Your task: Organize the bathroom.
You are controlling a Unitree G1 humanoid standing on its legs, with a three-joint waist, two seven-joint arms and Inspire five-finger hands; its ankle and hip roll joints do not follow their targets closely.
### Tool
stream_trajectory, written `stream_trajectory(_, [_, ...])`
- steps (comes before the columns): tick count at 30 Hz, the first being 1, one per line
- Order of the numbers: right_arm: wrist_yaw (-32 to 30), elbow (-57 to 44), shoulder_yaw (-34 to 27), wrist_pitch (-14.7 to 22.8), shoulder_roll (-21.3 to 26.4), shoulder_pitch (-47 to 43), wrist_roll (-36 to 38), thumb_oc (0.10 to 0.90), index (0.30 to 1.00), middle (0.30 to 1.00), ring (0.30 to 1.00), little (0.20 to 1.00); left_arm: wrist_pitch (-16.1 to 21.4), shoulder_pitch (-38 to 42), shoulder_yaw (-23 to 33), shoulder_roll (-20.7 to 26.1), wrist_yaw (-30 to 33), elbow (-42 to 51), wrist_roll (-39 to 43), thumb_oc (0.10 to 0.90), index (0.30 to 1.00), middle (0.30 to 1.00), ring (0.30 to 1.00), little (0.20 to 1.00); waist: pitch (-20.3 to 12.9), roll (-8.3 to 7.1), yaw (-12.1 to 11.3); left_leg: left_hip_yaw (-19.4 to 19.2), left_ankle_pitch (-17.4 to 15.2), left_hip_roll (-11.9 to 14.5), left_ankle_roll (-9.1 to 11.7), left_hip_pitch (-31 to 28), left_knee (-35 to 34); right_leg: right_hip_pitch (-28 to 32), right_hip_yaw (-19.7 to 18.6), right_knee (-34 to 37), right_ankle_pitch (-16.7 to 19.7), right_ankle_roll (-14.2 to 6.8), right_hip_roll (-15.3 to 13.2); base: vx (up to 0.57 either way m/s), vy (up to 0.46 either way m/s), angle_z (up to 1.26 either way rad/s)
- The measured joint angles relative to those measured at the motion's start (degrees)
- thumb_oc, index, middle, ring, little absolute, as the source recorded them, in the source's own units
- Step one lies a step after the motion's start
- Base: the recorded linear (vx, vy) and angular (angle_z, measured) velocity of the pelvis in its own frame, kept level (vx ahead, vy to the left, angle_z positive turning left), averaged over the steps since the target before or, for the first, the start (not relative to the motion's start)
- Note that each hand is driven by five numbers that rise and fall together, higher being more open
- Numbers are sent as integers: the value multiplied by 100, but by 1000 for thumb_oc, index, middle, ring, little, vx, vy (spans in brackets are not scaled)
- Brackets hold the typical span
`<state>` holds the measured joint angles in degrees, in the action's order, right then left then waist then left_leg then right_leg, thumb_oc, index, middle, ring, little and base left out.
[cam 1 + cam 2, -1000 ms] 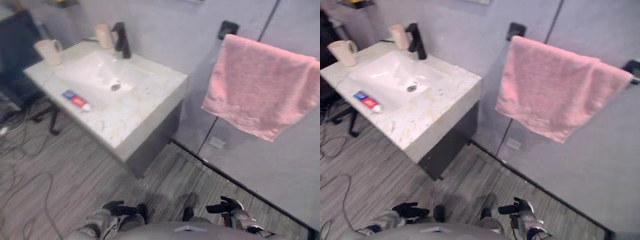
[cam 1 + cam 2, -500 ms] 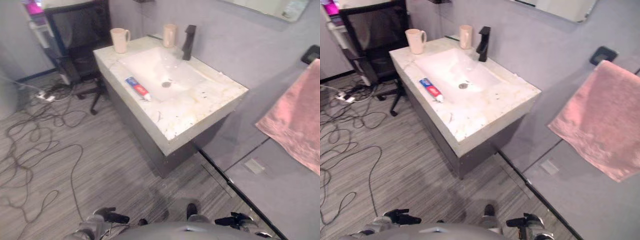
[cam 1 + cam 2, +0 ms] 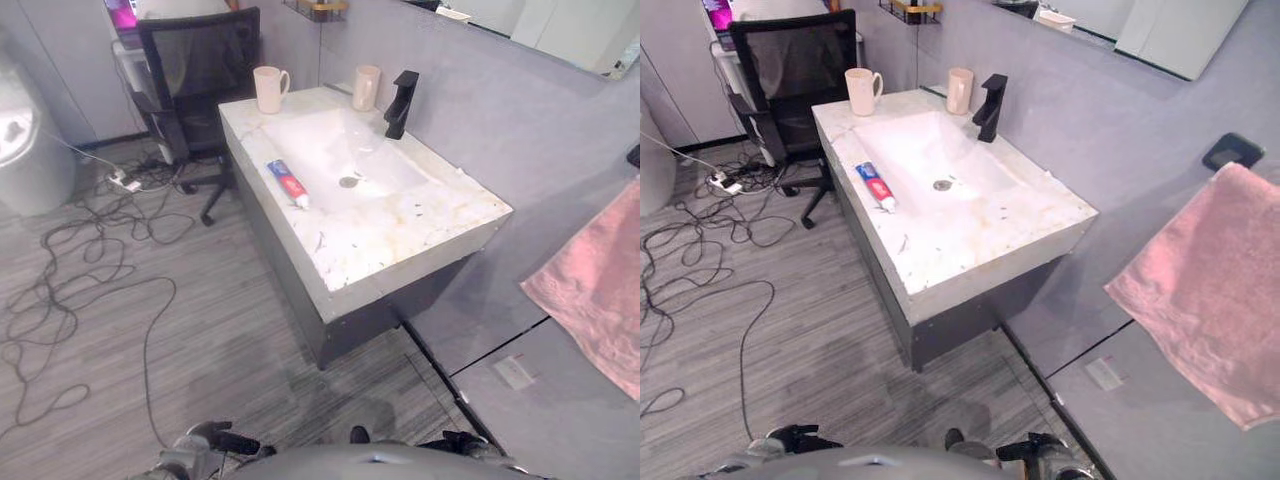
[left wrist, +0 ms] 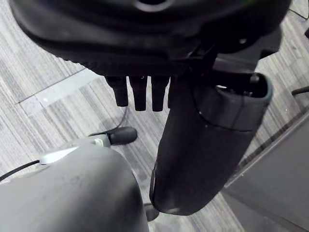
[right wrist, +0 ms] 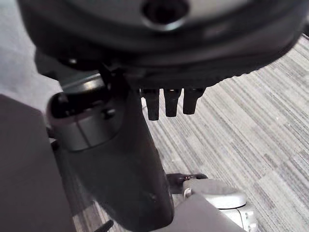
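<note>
A white marble sink counter (image 3: 400, 232) stands against the grey wall. On its front rim, beside the basin, lies a toothpaste tube (image 3: 288, 184). A cream mug (image 3: 268, 89) stands at the far corner and another mug sits beside the black faucet (image 3: 400, 104). A pink towel (image 3: 1210, 290) hangs on the wall rail at the right. My left hand (image 3: 215, 440) and right hand (image 3: 455, 441) hang low near the floor, far from the counter. Both are open and hold nothing, with the fingers (image 4: 140, 92) of the left and the fingers (image 5: 166, 102) of the right straight.
A black mesh office chair (image 3: 195, 70) stands past the counter's far end. Loose cords and a power strip (image 3: 125, 182) sprawl over the striped floor at the left. A white toilet (image 3: 20, 140) sits at the far left. A small wire shelf (image 3: 320, 10) hangs on the wall.
The camera has swung left: the sink counter now sits mid-picture and the towel has slid to the right edge. Both hands stay low and empty.
</note>
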<state>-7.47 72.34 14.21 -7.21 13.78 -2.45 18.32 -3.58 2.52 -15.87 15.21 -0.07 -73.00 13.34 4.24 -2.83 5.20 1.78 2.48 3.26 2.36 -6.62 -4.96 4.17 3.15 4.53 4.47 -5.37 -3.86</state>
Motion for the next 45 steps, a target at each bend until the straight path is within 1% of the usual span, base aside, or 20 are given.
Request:
stream_trajectory(4, [95, 5, -15, -10, 3, 6, -3, 800, 900, 900, 900, 900, 29, 126, 102, -19, 56, -40, 1, 800, 900, 900, 900, 900, 77, 70, 11, -15, -2, -38, 110, 230, 335, 93, 110, -1, -23, 11, -34, 18, 94, 34])
stream_trajectory(6, [125, 58, -31, -40, 56, -28, -8, 800, 900, 900, 900, 900, 200, 433, 109, -80, 88, -66, 4, 800, 900, 900, 900, 900, 287, 122, 115, -425, 33, 5, 338, 527, 522, 211, 178, 8, -114, 140, -87, 7, 156, 118])
stream_trajectory(8, [201, 108, -13, -42, 129, -72, -78, 800, 900, 900, 900, 900, 321, 466, 120, -130, 98, 40, 25, 800, 900, 900, 900, 900, 510, 166, 98, -1264, -212, 166, 128, 509, 632, 250, 359, 34, -118, 215, -190, 54, 159, 72])
stream_trajectory(9, [218, 116, 32, -42, 169, -104, -241, 800, 900, 900, 900, 900, 321, 410, 120, -164, 106, 36, 32, 800, 900, 900, 900, 900, 551, 167, 112, -1504, -385, 198, -85, 568, 1003, 286, 438, 36, -118, 215, -350, 86, 179, 33])
stream_trajectory(10, [221, 115, 104, -44, 199, -135, -243, 800, 900, 900, 900, 900, 321, 366, 126, -184, 106, 26, 34, 800, 900, 900, 900, 900, 551, 166, 107, -1581, -480, 210, -92, 569, 1179, 304, 462, 36, -118, 214, -419, 126, 233, 16])
stream_trajectory(11, [229, 114, 177, -57, 227, -130, -244, 800, 900, 900, 900, 900, 323, 336, 143, -203, 106, -14, 34, 800, 900, 900, 900, 900, 550, 173, 111, -1616, -553, 253, -98, 527, 1290, 326, 473, 32, -131, 184, -451, 130, 235, 25])
stream_trajectory(12, [251, 99, 182, -85, 289, -83, -238, 800, 900, 900, 900, 900, 334, 298, 247, -268, 120, -38, 29, 800, 900, 900, 900, 900, 509, 342, 143, -1631, -619, 479, 18, 430, 1098, 393, 500, 3, -168, 98, -348, 153, 287, 33])
stream_trajectory(13, [247, 104, 176, -110, 288, -60, -234, 800, 900, 900, 900, 900, 345, 307, 279, -291, 129, -43, 28, 800, 900, 900, 900, 900, 519, 338, 144, -1665, -460, 479, 48, 409, 1043, 419, 487, -6, -164, 79, -310, 141, 277, 43])
stream_trajectory(17, [308, 118, 127, -264, 151, -9, -228, 800, 900, 900, 900, 900, 348, 109, 280, -168, 142, -21, 24, 800, 900, 900, 900, 900, 372, 25, 46, -1636, -123, 243, 18, 272, 479, 381, 363, -23, -188, 50, -502, 136, 332, 27])
stream_trajectory(19, [283, 111, 61, -261, 146, -20, -224, 800, 900, 900, 900, 900, 340, 76, 274, -132, 139, -37, 21, 800, 900, 900, 900, 900, 327, -45, 50, -1588, 84, 201, -20, 142, 242, 380, 353, -133, -170, 21, -504, 92, 325, 22])
stream_trajectory(28, [19, 57, -138, -394, 119, -131, -118, 800, 900, 900, 900, 900, 306, 276, 193, -134, 96, -15, 41, 800, 900, 900, 900, 900, 157, -60, 152, -1680, -16, -8, -108, 30, 239, 259, 498, -773, -449, -85, -803, 114, 462, 9])
stream_trajectory(32, [51, 97, -242, -391, 232, -290, -126, 800, 900, 900, 900, 900, 214, 672, -191, -292, 97, -117, 120, 800, 900, 900, 900, 900, 350, 289, 288, -1795, -111, -62, -339, -105, 202, -840, 472, -3041, -153, -19, -1053, 155, 424, 5])
stream_trajectory(33, [86, 112, -233, -426, 239, -283, -122, 800, 900, 900, 900, 900, 208, 672, -201, -303, 108, -109, 181, 800, 900, 900, 900, 900, 415, 430, 355, -1749, -34, -81, -474, -303, 18, -1134, 315, -3537, 72, -60, -1040, 153, 217, 6])
stream_trajectory(34, [82, 118, -237, -426, 234, -283, -110, 800, 900, 900, 900, 900, 198, 659, -204, -287, 115, -115, 183, 800, 900, 900, 900, 900, 410, 436, 374, -1733, -6, -82, -525, -323, -26, -1207, 173, -3628, 31, -104, -993, 174, 190, 15])
stream_trajectory(38, [102, 162, -184, -469, 175, -289, -108, 800, 900, 900, 900, 900, 126, 774, -360, -210, 134, -117, 172, 800, 900, 900, 900, 900, 457, 459, 635, -1430, 48, -43, -740, -147, -21, -1435, -168, -2830, -163, -296, -323, 251, 171, 37])
stream_trajectory(39, [102, 189, -168, -473, 145, -287, -107, 800, 900, 900, 900, 900, 74, 793, -349, -186, 155, -118, 154, 800, 900, 900, 900, 900, 492, 434, 741, -1299, 77, -46, -786, -80, -22, -1339, -232, -2137, -258, -375, -63, 198, 133, 48])
stream_trajectory(41, [95, 190, -166, -482, 123, -258, -108, 800, 900, 900, 900, 900, 31, 797, -351, -277, 169, -85, 152, 800, 900, 900, 900, 900, 536, 327, 876, -1228, 70, -127, -775, -15, -23, -1207, -118, -1537, -275, -368, 220, 218, 135, 42])
stream_trajectory(43, [98, 193, -174, -495, 89, -211, -108, 800, 900, 900, 900, 900, -51, 819, -361, -317, 227, -73, 156, 800, 900, 900, 900, 900, 510, 256, 963, -1074, 52, -248, -748, 59, -25, -1085, -15, -1282, -456, -381, 309, 192, 95, 55])
stream_trajectory(44, [84, 188, -240, -485, -5, -97, -110, 800, 900, 900, 900, 900, -71, 848, -360, -361, 266, -54, 158, 800, 900, 900, 900, 900, 429, 25, 1053, -939, 7, -515, -707, 95, -24, -911, -219, -1039, -586, -134, 275, 126, 45, 52])
stream_trajectory(45, [84, 188, -240, -485, -5, -97, -110, 800, 900, 900, 900, 900, -71, 848, -360, -361, 266, -54, 158, 800, 900, 900, 900, 900, 429, 25, 1053, -939, 7, -515, -707, 95, -24, -911, -219, -1039, -586, -134, 275, 247, 63, 68])
